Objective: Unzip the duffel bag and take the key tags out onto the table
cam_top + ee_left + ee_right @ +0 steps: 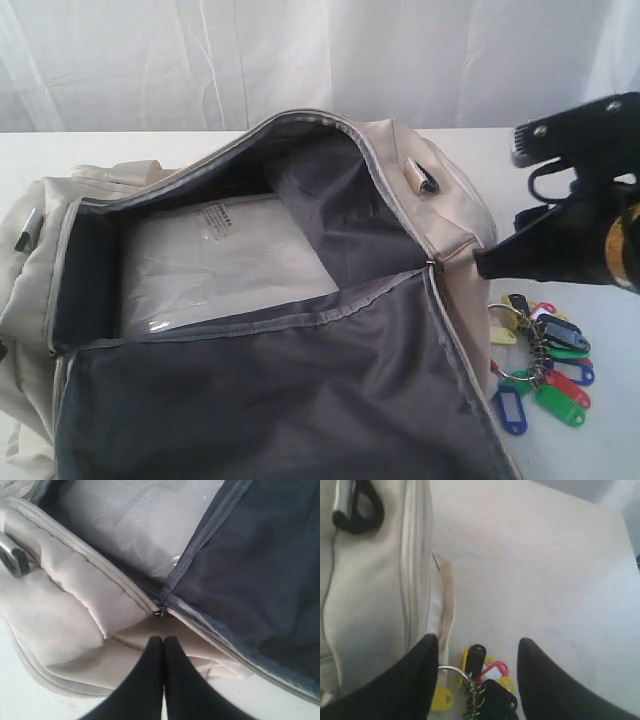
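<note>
No text can be read. Dark printed lines are seen on the clear plastic wrap (pixel 240 260) inside the duffel bag (pixel 450 210), well apart from the jaws of the right gripper (pixel 477 640), but are too blurred to be made out.

Layout entry. We find the duffel bag (pixel 450 200) lying on the worktop (pixel 600 460), filling the left and centre of the exterior view. Its top flap is folded forward, toward the camera. In the main compartment a flat wrapped packet (pixel 225 265) lies on the bottom. The key tags (pixel 545 365) lie on the worktop, outside the bag, just right of its front right corner. The right end effector (pixel 477 642) hangs over them, one finger to each side. The left end effector (pixel 163 639) sits over the bag's outer wall, just beside the zip slider (pixel 160 612).
</note>
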Robot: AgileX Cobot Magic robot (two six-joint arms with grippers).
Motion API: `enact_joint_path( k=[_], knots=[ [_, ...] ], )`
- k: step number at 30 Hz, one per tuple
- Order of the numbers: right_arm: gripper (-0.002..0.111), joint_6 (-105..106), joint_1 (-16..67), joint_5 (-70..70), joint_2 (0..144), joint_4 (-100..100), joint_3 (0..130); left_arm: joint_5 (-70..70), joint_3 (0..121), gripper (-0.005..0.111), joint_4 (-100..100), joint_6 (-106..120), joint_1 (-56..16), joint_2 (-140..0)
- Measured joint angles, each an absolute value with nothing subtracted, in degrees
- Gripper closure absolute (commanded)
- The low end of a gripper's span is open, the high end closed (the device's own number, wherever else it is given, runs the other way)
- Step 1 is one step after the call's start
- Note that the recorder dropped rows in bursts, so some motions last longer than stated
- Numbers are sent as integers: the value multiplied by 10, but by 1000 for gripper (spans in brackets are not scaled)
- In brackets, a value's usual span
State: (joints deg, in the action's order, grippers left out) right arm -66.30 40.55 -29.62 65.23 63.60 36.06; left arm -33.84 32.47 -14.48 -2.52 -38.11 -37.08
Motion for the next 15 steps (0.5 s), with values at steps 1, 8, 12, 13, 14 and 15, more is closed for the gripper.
enact_joint_path(
  k=[1, 8, 12, 13, 14, 15],
  knots=[
    [77, -643, 406, -299, 608, 597, 361, -337, 324, 107, -145, -25, -381, -371],
    [108, -415, 406, -336, 359, 423, 361, -316, 294, 107, -160, -25, -381, -370],
    [108, -402, 406, -360, 301, 421, 361, -314, 294, 107, -160, -25, -381, -370],
    [108, -399, 406, -364, 289, 421, 361, -314, 294, 107, -160, -25, -381, -370],
    [108, -399, 406, -364, 277, 421, 361, -314, 294, 107, -160, -25, -381, -370],
    [108, -398, 406, -365, 268, 420, 361, -314, 294, 107, -160, -25, -381, -370]
  ],
)
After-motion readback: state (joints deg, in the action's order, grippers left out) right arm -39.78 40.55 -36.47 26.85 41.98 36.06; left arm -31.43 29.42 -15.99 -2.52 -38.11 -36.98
